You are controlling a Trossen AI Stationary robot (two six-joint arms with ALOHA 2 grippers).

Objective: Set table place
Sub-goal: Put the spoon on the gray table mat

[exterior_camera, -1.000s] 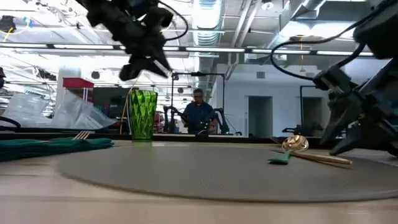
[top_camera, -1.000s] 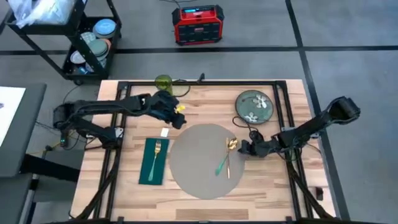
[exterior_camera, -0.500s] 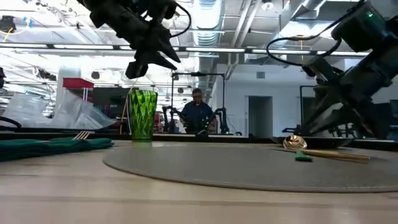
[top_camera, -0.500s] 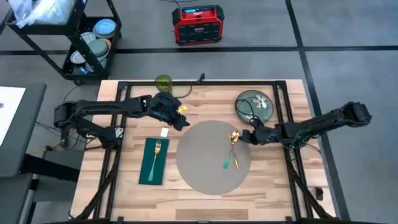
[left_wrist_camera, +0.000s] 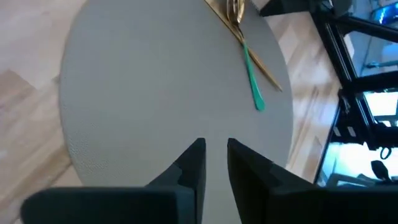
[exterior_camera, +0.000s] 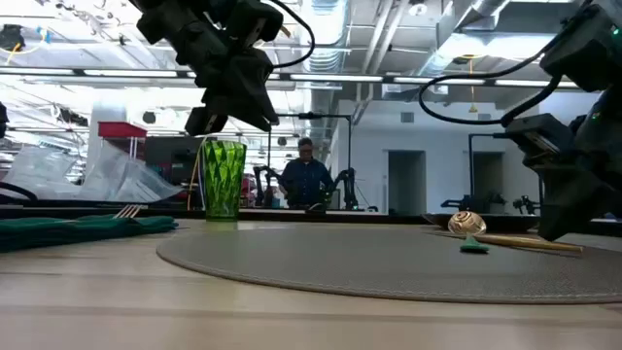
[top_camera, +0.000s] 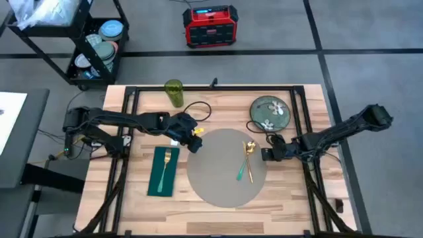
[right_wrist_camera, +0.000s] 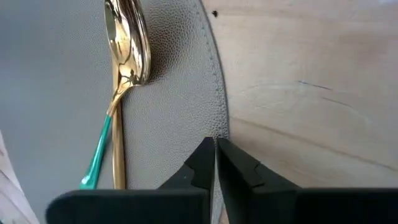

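You've got the place (top_camera: 221, 170) mid-table (top_camera: 297, 205), spoons (top_camera: 246, 160) on its right part. Napkin (top_camera: 163, 172) with fork (top_camera: 166, 162) on it lies left of it, plate (top_camera: 270, 112) behind-right, glass (top_camera: 174, 92) behind-left at the far edge.

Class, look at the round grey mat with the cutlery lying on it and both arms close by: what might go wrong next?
1. The right gripper pinches the round grey-beige mat's edge; another tug may roll the gold spoon and green-handled utensil off.
2. The left gripper hovers high over the opposite edge and might snag it only if it comes down.
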